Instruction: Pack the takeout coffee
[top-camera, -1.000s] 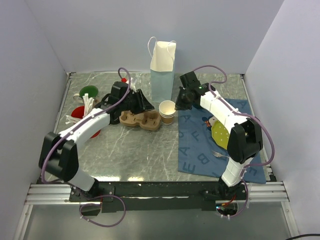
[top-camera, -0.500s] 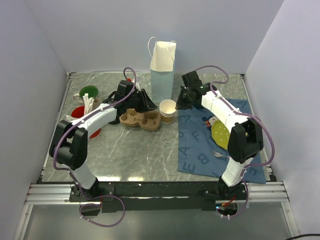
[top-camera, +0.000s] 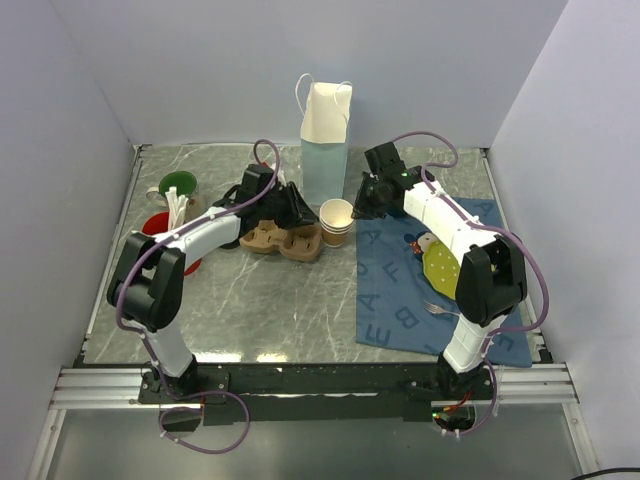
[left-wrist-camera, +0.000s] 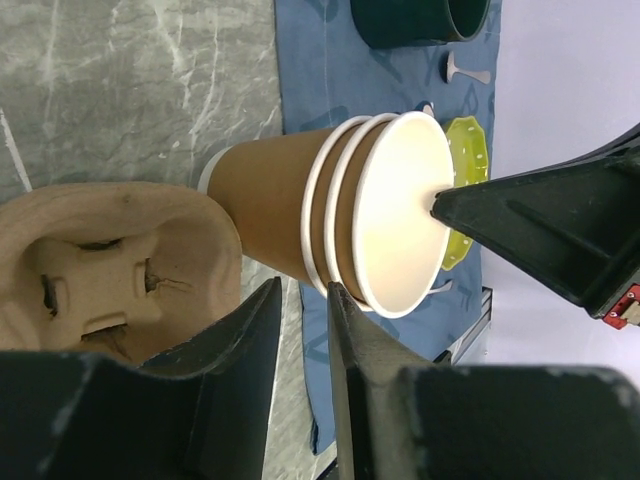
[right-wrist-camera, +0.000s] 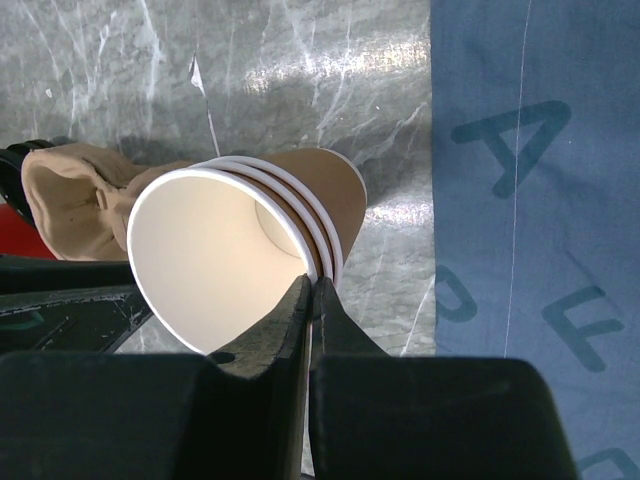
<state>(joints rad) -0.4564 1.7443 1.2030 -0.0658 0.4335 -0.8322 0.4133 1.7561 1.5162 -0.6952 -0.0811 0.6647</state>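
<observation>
A stack of three tan kraft cups (top-camera: 335, 222), cream-white inside and without a lid, stands on the marble just left of the blue mat. My right gripper (top-camera: 358, 208) is shut on the rim of the top cup; in the right wrist view (right-wrist-camera: 312, 283) one finger is inside the cup (right-wrist-camera: 220, 255) and the other outside. My left gripper (top-camera: 293, 207) is at the stack's left side. In the left wrist view (left-wrist-camera: 302, 290) its jaws stand slightly apart and empty, one tip against the lowest rim of the cups (left-wrist-camera: 300, 200). Black lids are in view at the left, beyond the carrier.
A brown pulp cup carrier (top-camera: 282, 240) lies just left of the cups. A white paper bag (top-camera: 325, 130) stands behind them. A blue lettered mat (top-camera: 400, 300) holds a yellow plate (top-camera: 440, 265). A dark green mug (left-wrist-camera: 420, 20) shows. A red cup (top-camera: 155, 222) sits far left.
My left arm has shifted slightly and come down a little, bringing its gripper just beside the cup stack. The right gripper and the cups have stayed in place.
</observation>
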